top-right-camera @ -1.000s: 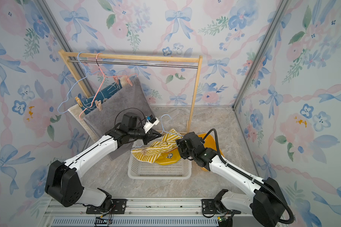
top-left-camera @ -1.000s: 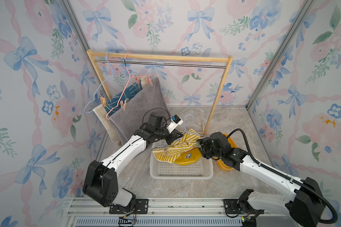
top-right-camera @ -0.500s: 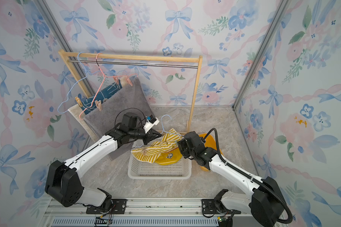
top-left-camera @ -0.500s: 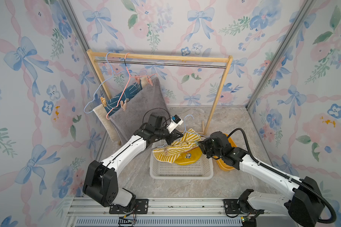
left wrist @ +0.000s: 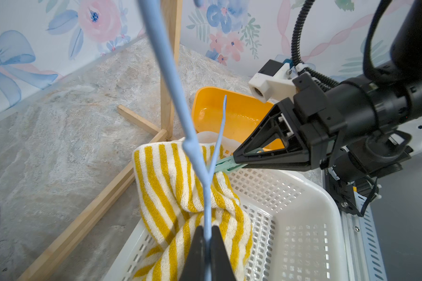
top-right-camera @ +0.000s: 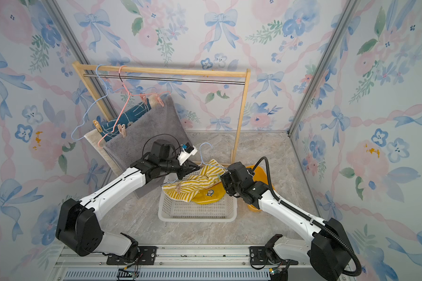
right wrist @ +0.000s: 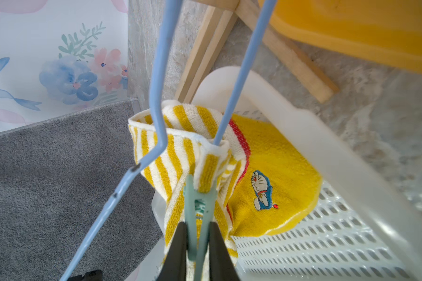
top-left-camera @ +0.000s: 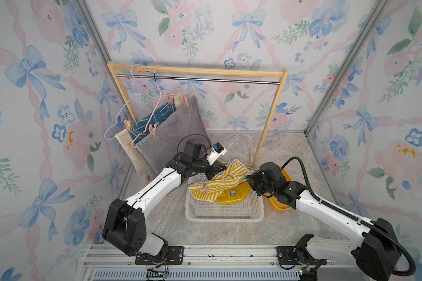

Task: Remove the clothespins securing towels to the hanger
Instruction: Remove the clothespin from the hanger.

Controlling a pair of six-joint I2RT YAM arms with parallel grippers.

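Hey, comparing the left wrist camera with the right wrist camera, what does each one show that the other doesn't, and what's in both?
Only the left wrist view: the left gripper clamped on the blue hanger wire, and the right gripper seen from outside, closed on the green clothespin.
Only the right wrist view: the cartoon patch on the striped towel, and the grey towel.
Both: hanger, striped towel, green clothespin, white basket and yellow tub.
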